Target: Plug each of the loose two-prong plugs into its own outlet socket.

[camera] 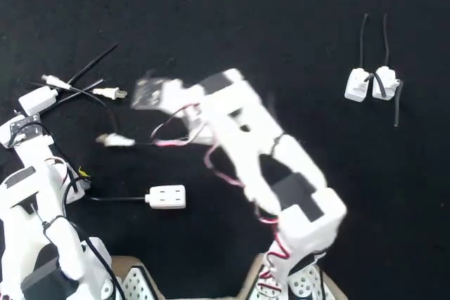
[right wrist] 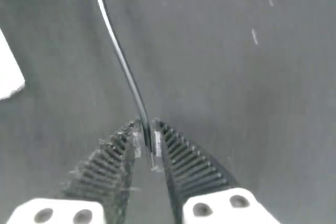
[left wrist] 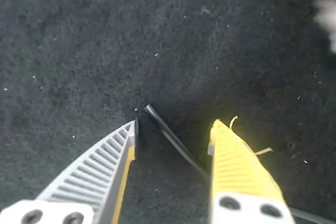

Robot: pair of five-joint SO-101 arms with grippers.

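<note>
High view, outlet socket (camera: 167,197): lies flat on the black desk (camera: 295,47), its lead running off toward the left arm.
High view, loose plugs: the near plug (camera: 116,140) lies just beyond the outlet socket, and the far plug (camera: 109,93) lies farther out along the same line.
High view, right pincer (camera: 151,93): hangs beyond the outlet socket, well to the right of the loose plugs.
High view, left pincer (camera: 17,131): sits well to the side of the outlet socket, near a white block (camera: 39,100).
Left wrist view, left pincer (left wrist: 173,124): the jaws stand apart over the desk, and a cord end (left wrist: 149,111) lies loose between them, unclamped.
Right wrist view, right pincer (right wrist: 148,127): the jaws are together, clamped on a thin black cord (right wrist: 118,51) that leads away over the desk.
Step in hand: likely drawing a plug by its cord toward the outlet socket.
Doing it well: pull slowly and low, because a cord grip gives little control of the prongs. Regrip on the plug body before lining the prongs up with the slots.
Risk: the thin cord may slip through the teeth.
</note>
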